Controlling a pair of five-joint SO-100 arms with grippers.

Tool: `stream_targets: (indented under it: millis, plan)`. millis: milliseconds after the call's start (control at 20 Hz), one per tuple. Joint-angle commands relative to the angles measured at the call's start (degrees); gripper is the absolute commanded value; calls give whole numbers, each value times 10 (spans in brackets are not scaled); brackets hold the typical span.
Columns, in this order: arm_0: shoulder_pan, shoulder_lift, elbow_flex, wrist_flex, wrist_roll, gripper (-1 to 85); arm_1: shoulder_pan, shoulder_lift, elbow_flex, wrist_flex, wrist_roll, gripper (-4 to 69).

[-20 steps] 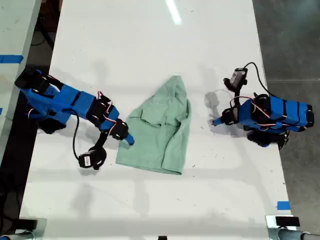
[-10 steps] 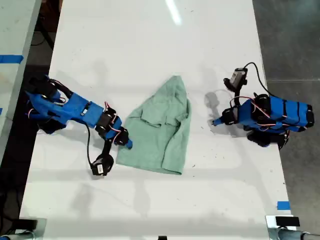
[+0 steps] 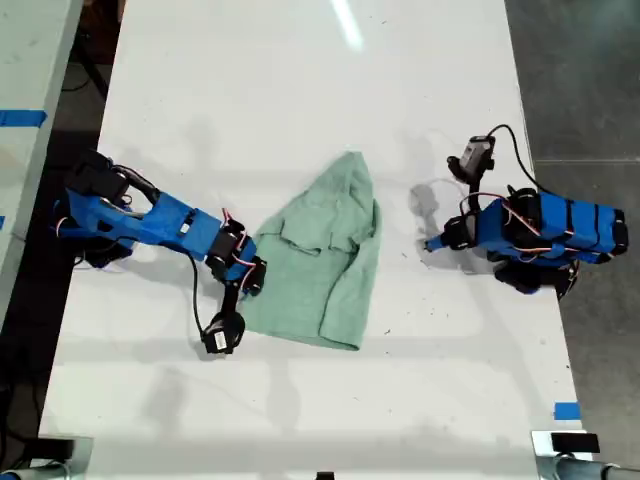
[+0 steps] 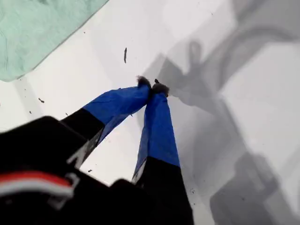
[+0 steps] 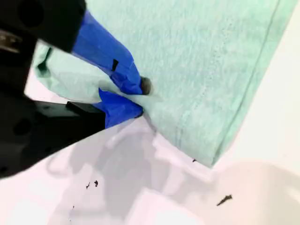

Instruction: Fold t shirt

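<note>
The pale mint-green t shirt lies wrinkled on the white table, its narrow pointed end toward the far side. My second gripper is at the shirt's edge on the exterior view's left. In the second wrist view its blue fingers are pinched on the t shirt near a corner, one finger over the fabric and one under it. My first gripper rests on bare table at the exterior view's right, a hand's width from the shirt. Its fingertips touch with nothing between them, and the t shirt shows off to one side.
Dark floor borders the table on the exterior view's right. A strip of blue tape marks the near right of the exterior view, and another strip lies on the surface at its left. Small dark specks dot the tabletop.
The second arm has stretched toward the shirt and its gripper has reached and closed on the shirt's edge, pulling that edge in slightly. The first arm has stayed still.
</note>
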Motion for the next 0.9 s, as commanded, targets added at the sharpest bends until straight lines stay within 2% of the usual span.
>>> stream_targets:
  millis: [0, 100, 300, 350, 500, 650, 850]
  plan:
    - [-13, 9, -13, 5, 13, -2, 4, 3, 18, -12, -3, 16]
    - [-12, 26, -41, 52, 15, -2, 4, 3, 18, -12, -3, 16]
    - [-7, 69, -162, 189, 26, -2, 4, 3, 18, -12, -3, 16]
    - [-7, 76, -192, 200, 40, -2, 4, 3, 18, -12, -3, 16]
    - [-11, 83, -281, 203, 79, -2, 4, 3, 18, -12, -3, 16]
    - [-16, 43, -386, 178, 125, -2, 4, 3, 18, -12, -3, 16]
    - [-32, -3, -395, 77, 167, -2, 4, 3, 18, -12, -4, 16]
